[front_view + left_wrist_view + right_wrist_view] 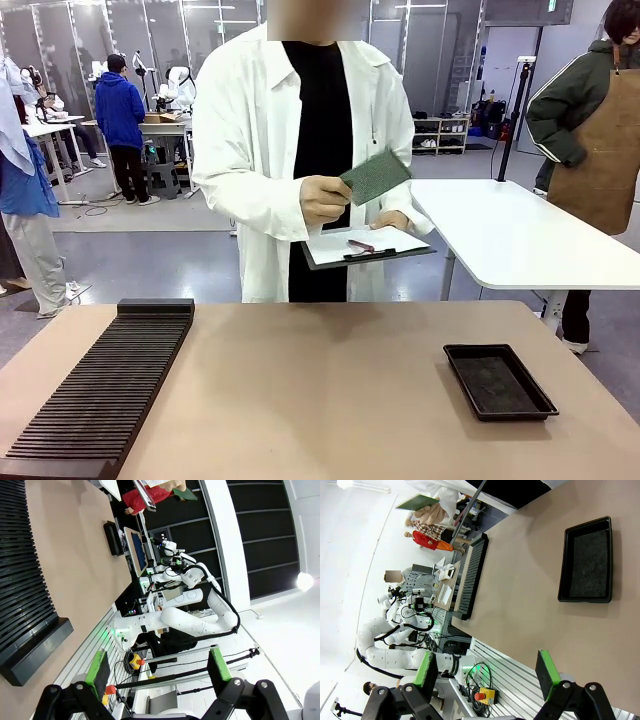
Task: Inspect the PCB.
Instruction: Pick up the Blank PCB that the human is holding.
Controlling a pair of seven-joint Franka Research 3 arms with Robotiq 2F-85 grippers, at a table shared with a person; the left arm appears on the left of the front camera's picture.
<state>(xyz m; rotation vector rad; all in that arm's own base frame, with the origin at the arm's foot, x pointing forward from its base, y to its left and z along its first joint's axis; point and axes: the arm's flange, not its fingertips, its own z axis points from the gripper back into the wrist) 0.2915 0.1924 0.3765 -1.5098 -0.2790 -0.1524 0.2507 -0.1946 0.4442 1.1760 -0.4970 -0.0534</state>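
A person in a white coat stands at the far side of the table and holds the green PCB [376,177] tilted in one hand at chest height. The other hand carries a clipboard [366,246] with white paper and a pen. The right wrist view shows the PCB [417,502] at the top left, in the person's hand. My left gripper [159,670] is open, its green pads wide apart with nothing between them, held off the table's near edge. My right gripper [488,672] is open too and holds nothing, likewise back from the table.
A long black slotted rack [100,385] lies on the tan table at the left. A shallow black tray [499,380] sits at the right. A white table [520,235] and other people stand behind. The other arm [170,622] shows in the left wrist view.
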